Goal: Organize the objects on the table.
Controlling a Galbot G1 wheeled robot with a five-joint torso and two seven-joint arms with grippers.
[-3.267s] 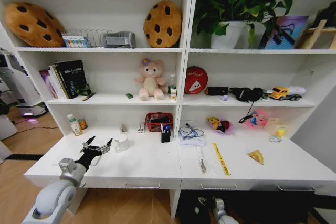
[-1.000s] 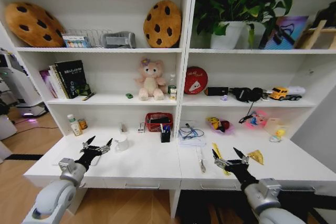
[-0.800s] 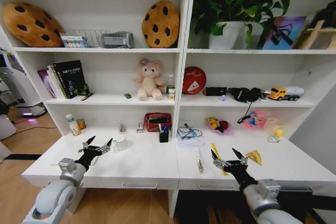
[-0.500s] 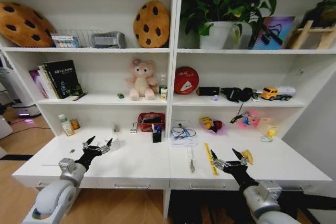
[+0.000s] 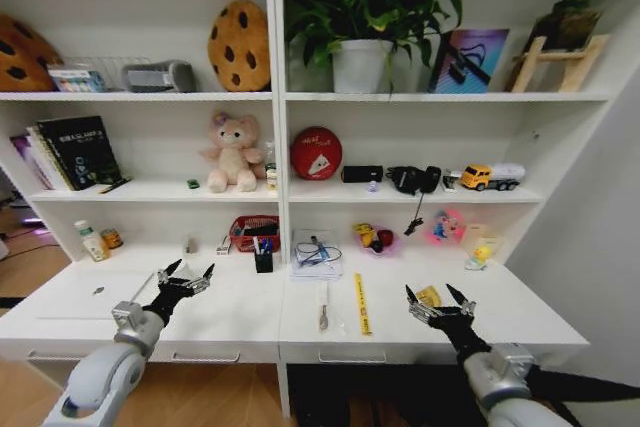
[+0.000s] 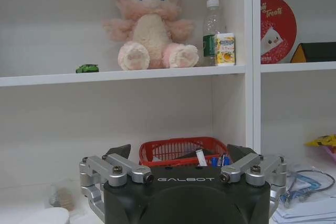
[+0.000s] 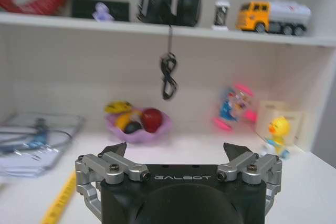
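Both hands are spread wide and hold nothing: the left hand [image 5: 184, 277] hovers high over the left half of the table [image 5: 240, 322], and the right hand [image 5: 440, 302] hovers over the right half, just beside the yellow wedge [image 5: 429, 295]. The yellow ruler [image 5: 362, 302] and a pen [image 5: 323, 305] lie near the table's middle, between the two hands. To do this well, I would pick the wedge as the nearest target, lower the right hand straight over it and close gently on its thicker edges so it does not slide away.
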